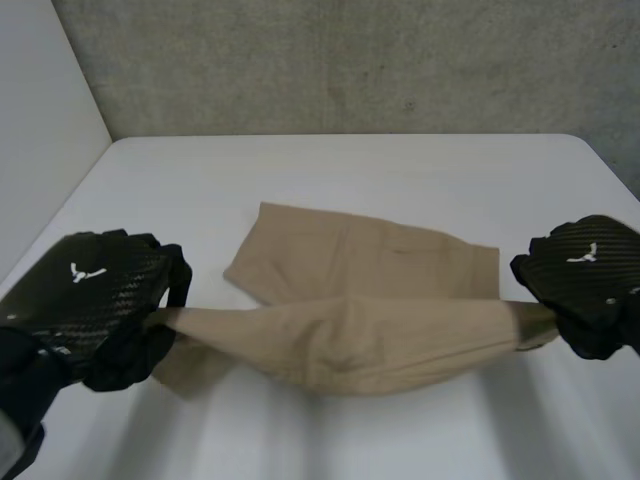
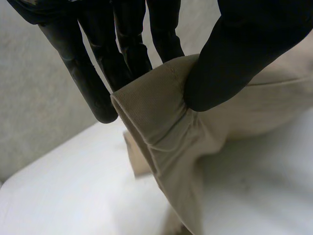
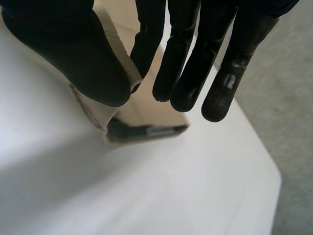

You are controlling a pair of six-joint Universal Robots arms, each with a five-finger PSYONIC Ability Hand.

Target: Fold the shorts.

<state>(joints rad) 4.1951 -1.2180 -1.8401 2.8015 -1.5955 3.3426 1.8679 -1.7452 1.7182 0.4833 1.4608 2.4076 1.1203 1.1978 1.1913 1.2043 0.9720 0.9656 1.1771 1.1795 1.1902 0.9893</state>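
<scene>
The beige shorts (image 1: 360, 300) lie partly on the white table (image 1: 330, 180), with their near edge lifted and stretched between my two hands. My left hand (image 1: 95, 300) pinches the left end of that edge; in the left wrist view the thumb (image 2: 234, 54) presses the hemmed cloth (image 2: 156, 117) against the fingers (image 2: 93, 83). My right hand (image 1: 585, 280) grips the right end; in the right wrist view its thumb (image 3: 78, 54) pinches the cloth edge (image 3: 122, 63) against a finger (image 3: 146, 39), the other fingers straight. The far part of the shorts rests flat on the table.
A grey concrete wall (image 1: 350, 60) stands behind the table, and a pale wall (image 1: 40, 120) runs along its left side. The table's far right corner (image 1: 590, 150) is rounded. Bare white tabletop lies around the shorts on all sides.
</scene>
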